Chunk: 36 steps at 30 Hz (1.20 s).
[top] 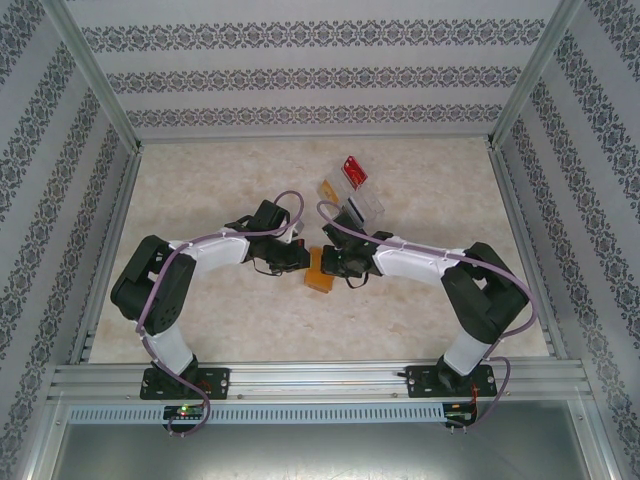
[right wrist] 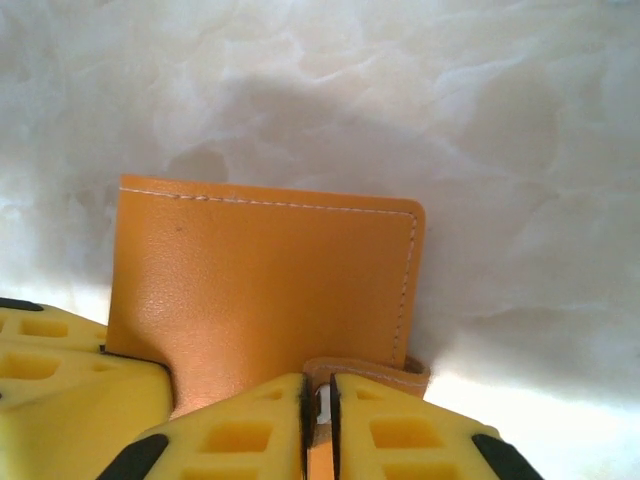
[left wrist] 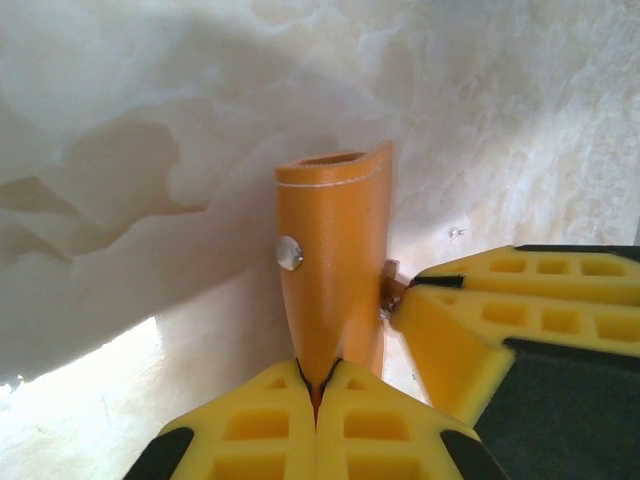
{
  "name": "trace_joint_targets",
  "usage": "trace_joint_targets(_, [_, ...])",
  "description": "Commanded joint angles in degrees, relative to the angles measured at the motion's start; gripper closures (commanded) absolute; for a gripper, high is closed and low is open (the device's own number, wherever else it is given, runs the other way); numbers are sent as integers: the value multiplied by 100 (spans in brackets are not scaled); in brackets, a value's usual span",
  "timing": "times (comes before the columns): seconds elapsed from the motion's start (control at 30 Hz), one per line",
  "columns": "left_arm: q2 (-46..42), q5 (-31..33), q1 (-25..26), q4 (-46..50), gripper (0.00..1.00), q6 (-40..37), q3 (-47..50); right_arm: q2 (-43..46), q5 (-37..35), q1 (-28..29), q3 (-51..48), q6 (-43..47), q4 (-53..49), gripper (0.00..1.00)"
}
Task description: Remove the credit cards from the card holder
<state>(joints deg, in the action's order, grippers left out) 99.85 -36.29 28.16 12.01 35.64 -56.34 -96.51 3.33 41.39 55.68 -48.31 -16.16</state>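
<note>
Orange-tan leather card holder (top: 318,270) sits at mid-table, a little nearer the near edge than the far one, gripped by the L gripper only, with the R gripper at its other side.

L gripper (left wrist: 318,385): yellow fingers pressed together, clamped on the holder's edge nearest the wrist cam. This view looks along the folded holder, w/ a round metal snap (left wrist: 289,252) on its left face and white stitching along the far rim.

R gripper (right wrist: 318,400): fingers slightly parted, not yet closed on the small side tab (right wrist: 365,375) that sticks out from the holder's near edge. The flat stitched cover stands behind the fingers.

Each wrist view also catches the other gripper just beside the holder: R fingers at right in the L view, L fingers at lower left in the R view.

Top view: both arms bend inward, wrists meeting at the holder. Toward the far edge, right of centre and apart from the holder, lies a clear plastic tray (top: 365,205), w/ a red card (top: 354,172) at its far end. Tray contents too small to tell. The table (top: 200,200) has a pale, marbled surface.
</note>
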Motion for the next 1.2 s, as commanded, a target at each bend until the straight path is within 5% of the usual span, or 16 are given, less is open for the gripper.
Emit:
trace_joint_targets(0.0, [-177, 219, -21, 221, 100, -65, 85, 80, -641, -91, -265, -143, -595, 85])
trace_joint_targets(0.3, [-141, 240, -21, 217, 100, -35, -25, 123, -257, -136, -391, -70, -208, 75])
trace_joint_targets(0.47, [-211, 356, -21, 319, 59, -4, -145, 30, -112, -158, -295, -38, -120, 74])
trace_joint_targets(1.0, [-1380, 1583, -599, 547, 7, 73, 372, 448, -169, 14, -31, 476, -76, 89])
trace_joint_targets(1.17, [-2042, 1877, -865, 452, 3, 182, 868, 598, -24, 263, 485, 718, -104, 90])
